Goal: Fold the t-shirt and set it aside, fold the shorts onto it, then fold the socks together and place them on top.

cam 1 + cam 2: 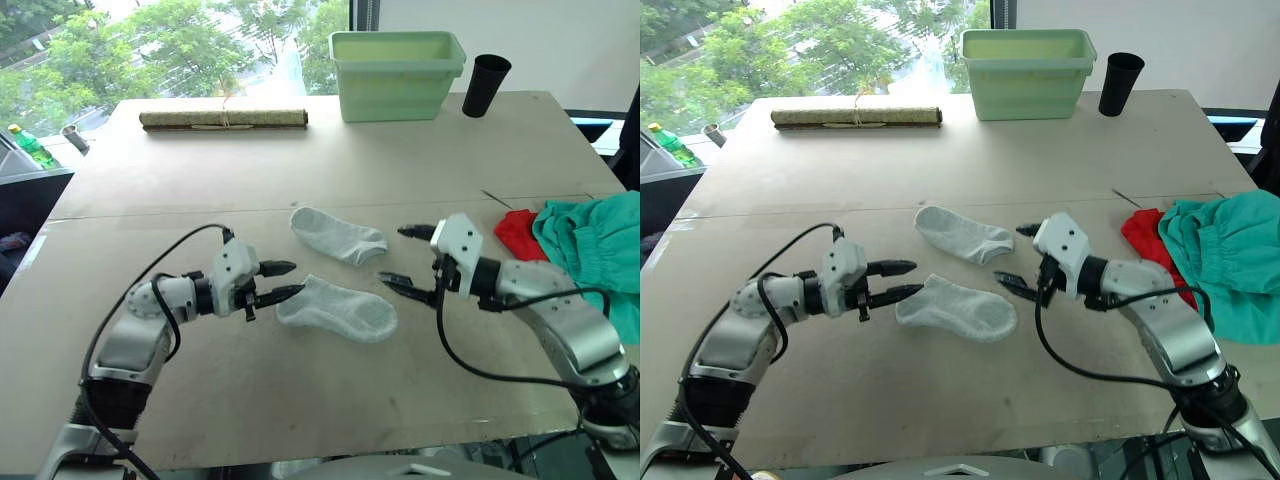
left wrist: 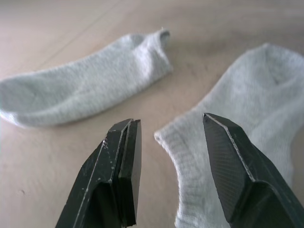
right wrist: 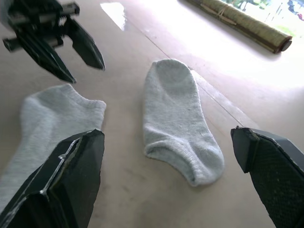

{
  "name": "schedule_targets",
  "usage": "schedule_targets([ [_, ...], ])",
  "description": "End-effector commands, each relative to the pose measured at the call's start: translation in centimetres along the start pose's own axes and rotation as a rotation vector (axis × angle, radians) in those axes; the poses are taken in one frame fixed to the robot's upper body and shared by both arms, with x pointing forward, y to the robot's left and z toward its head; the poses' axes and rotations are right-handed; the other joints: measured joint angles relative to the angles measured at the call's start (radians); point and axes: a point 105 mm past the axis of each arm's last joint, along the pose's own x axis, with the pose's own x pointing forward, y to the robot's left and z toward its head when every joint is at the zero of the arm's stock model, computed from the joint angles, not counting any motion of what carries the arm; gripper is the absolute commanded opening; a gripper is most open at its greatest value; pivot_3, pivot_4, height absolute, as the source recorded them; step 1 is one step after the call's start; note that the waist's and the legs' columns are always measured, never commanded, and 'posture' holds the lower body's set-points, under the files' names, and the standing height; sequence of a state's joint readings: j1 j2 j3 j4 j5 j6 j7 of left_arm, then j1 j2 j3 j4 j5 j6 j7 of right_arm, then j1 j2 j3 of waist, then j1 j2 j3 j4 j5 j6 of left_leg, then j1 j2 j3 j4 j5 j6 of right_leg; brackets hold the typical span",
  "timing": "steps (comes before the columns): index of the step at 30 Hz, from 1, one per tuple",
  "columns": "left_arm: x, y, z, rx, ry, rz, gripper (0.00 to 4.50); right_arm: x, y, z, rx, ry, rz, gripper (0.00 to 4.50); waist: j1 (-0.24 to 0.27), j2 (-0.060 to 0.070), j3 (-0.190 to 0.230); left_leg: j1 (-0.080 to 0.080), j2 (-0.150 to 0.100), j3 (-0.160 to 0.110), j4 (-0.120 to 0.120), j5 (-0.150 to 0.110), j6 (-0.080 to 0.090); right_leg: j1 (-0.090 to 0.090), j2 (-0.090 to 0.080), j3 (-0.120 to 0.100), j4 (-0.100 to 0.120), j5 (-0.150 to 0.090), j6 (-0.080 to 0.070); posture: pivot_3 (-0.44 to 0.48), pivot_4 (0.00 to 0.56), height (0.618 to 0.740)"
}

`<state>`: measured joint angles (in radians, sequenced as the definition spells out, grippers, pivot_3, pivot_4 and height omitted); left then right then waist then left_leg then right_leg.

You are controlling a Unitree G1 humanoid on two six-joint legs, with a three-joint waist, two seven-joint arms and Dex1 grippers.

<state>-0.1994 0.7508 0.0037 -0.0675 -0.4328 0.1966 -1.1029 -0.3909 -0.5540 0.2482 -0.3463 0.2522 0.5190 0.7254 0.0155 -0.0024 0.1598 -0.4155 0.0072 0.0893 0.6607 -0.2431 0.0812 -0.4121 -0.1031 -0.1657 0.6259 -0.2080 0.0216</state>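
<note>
Nearest, both arms are extended low over the table (image 1: 150,180), pointing inward: the left gripper (image 1: 280,281) is held parted and empty at the cuff of the nearer of the socks (image 1: 338,308), and the right gripper (image 1: 409,258) is spread wide, empty, just beside that sock's toe end. The second sock (image 1: 338,235) is laid just behind, apart from the first. At the right edge, the t-shirt (image 1: 520,232) is seen partly covered by the shorts (image 1: 595,245); farthest back are set a rolled mat (image 1: 223,119), a green bin (image 1: 396,72) and a black cup (image 1: 486,85).
</note>
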Motion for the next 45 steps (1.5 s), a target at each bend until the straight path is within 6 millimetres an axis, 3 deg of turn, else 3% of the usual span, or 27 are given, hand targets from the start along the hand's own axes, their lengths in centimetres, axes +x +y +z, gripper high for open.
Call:
schedule_targets([
  [1, 0.4, 0.1, 1.7, 0.007, -0.045, 0.016, 2.36, 1.5, -0.1, -1.1, -0.113, 0.055, 0.04, 3.96, 0.0, 0.0, 0.0, 0.0, 0.0, 0.0, 0.0, 0.0, 0.001, 0.0, 0.0, 0.0, 0.0, 0.0, 0.0, 0.0, 0.15, 0.727],
  [5, 0.5, -0.3, 1.7, 0.014, -0.029, 0.025, 2.36, 3.6, -0.5, -1.5, -0.226, 0.095, 0.089, 3.96, -0.008, 0.0, 0.001, 0.0, 0.0, 0.002, 0.0, 0.003, 0.004, 0.0, 0.001, 0.001, 0.0, 0.0, 0.0, 0.0, 0.15, 0.727],
  [9, 0.8, -1.0, 1.5, 0.005, -0.014, 0.043, 2.36, 6.3, -1.2, -2.6, -0.222, 0.156, 0.11, 3.96, -0.014, 0.0, 0.001, 0.001, 0.0, 0.002, 0.0, 0.003, 0.004, 0.001, 0.001, 0.001, 0.001, 0.0, 0.0, 0.0, 0.15, 0.727],
  [12, 1.1, -1.7, 1.6, -0.027, -0.024, 0.049, 2.36, 6.9, -1.4, -3.1, -0.186, 0.174, 0.129, 3.16, -0.006, 0.0, 0.001, 0.001, 0.0, 0.001, 0.0, 0.003, 0.004, 0.001, 0.001, 0.001, 0.001, 0.0, 0.0, 0.0, 0.15, 0.727],
  [18, 2.0, -3.3, 1.8, -0.199, -0.073, 0.077, 2.36, 7.0, -1.6, -2.6, 0.031, 0.145, 0.107, 0.22, -0.005, 0.0, 0.0, 0.001, 0.0, 0.001, 0.0, 0.003, 0.003, 0.001, 0.001, 0.002, 0.001, 0.0, 0.0, 0.0, 0.15, 0.727],
  [19, 2.2, -3.5, 1.9, -0.24, -0.083, 0.083, 2.36, 7.0, -1.7, -2.3, 0.094, 0.129, 0.095, 0.04, -0.005, 0.0, 0.0, 0.001, 0.0, 0.001, 0.0, 0.002, 0.002, 0.001, 0.001, 0.002, 0.001, 0.0, 0.0, 0.0, 0.15, 0.727],
  [22, 2.8, -3.6, 2.0, -0.388, -0.115, 0.137, 2.36, 7.2, -1.7, 0.0, 0.294, 0.036, 0.058, 0.04, -0.004, 0.0, 0.0, 0.001, 0.0, 0.0, 0.0, 0.001, -0.002, 0.001, 0.001, 0.002, 0.002, 0.0, 0.0, 0.0, 0.15, 0.727],
  [26, 3.6, -2.6, 2.5, -0.651, -0.194, 0.223, 2.36, 7.1, -0.9, 2.2, 0.365, -0.041, 0.073, 0.04, -0.003, -0.001, 0.0, 0.001, 0.0, -0.001, 0.0, 0.003, 0.002, 0.001, 0.001, 0.002, 0.003, 0.001, 0.0, 0.0, 0.15, 0.727],
  [29, 4.1, -1.5, 3.6, -0.883, -0.294, 0.252, 2.36, 7.0, -0.4, 2.6, 0.351, -0.042, 0.082, 0.04, 0.0, -0.001, 0.0, 0.001, 0.0, -0.002, 0.001, 0.004, 0.003, 0.002, 0.001, 0.001, 0.003, 0.0, 0.0, 0.0, 0.15, 0.727],
  [34, 5.1, 0.5, 3.5, -1.061, -0.328, 0.365, 2.36, 7.0, 0.4, 2.9, 0.347, -0.038, 0.098, 0.04, -0.002, -0.002, 0.0, 0.001, -0.001, -0.002, 0.003, 0.004, 0.003, 0.004, 0.001, 0.0, 0.004, 0.001, 0.0, 0.0, 0.15, 0.727],
  [38, 6.3, 1.0, 3.2, -1.158, -0.319, 0.412, 2.36, 7.0, 0.9, 3.1, 0.312, -0.037, 0.111, 0.04, -0.002, -0.002, 0.0, 0.001, -0.001, -0.002, 0.004, 0.004, 0.003, 0.004, 0.001, 0.0, 0.005, 0.001, 0.0, 0.0, 0.15, 0.727],
  [43, 6.4, 1.4, 3.5, -1.177, -0.333, 0.418, 0.95, 6.7, 1.0, 3.2, 0.298, -0.034, 0.125, 0.0, -0.002, -0.002, 0.0, 0.001, -0.001, -0.002, 0.004, 0.004, 0.003, 0.004, 0.002, 0.001, 0.005, 0.001, 0.0, 0.0, 0.15, 0.727],
  [44, 6.3, 1.5, 4.0, -1.164, -0.347, 0.392, 0.49, 6.5, 1.1, 3.2, 0.291, -0.031, 0.13, 0.7, -0.002, -0.002, 0.0, 0.001, -0.001, -0.002, 0.004, 0.004, 0.003, 0.004, 0.002, 0.001, 0.005, 0.001, 0.0, 0.0, 0.15, 0.727],
  [45, 6.0, 1.9, 4.8, -1.132, -0.367, 0.359, 0.17, 6.0, 1.1, 3.1, 0.286, -0.028, 0.131, 0.85, -0.001, -0.002, 0.0, 0.001, -0.001, -0.002, 0.004, 0.004, 0.003, 0.004, 0.002, 0.001, 0.005, 0.001, 0.0, 0.0, 0.15, 0.727],
])
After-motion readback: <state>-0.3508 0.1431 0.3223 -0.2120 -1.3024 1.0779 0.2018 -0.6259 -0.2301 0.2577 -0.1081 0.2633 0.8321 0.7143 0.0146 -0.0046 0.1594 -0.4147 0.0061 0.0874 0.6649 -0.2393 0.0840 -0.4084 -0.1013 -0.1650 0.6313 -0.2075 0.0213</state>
